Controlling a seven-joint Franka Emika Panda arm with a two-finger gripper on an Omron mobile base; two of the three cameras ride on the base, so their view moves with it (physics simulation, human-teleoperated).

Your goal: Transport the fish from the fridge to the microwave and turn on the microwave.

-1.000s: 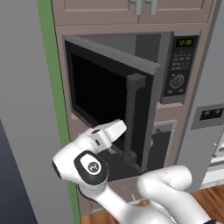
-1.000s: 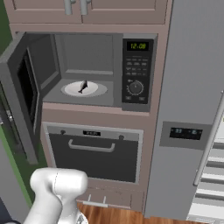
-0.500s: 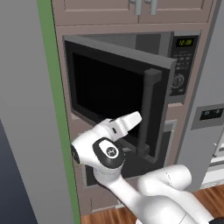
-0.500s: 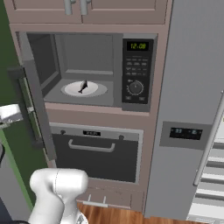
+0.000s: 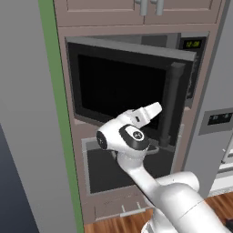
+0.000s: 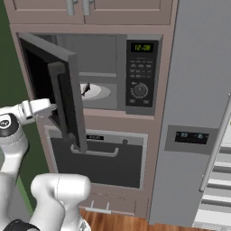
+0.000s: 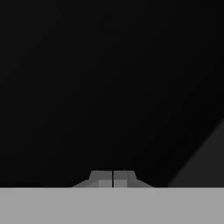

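At the microwave [image 6: 113,74], its door [image 5: 127,91] half shut under the arm's push.
The fish [image 6: 85,89] lies on the plate [image 6: 97,92] inside, so closing comes next. The gripper [image 7: 113,178], its 2 jaws pressed together and holding nothing, is against the dark glass as a blunt pusher. The keypad [image 6: 140,72] waits untouched beside the fridge [image 6: 203,113].
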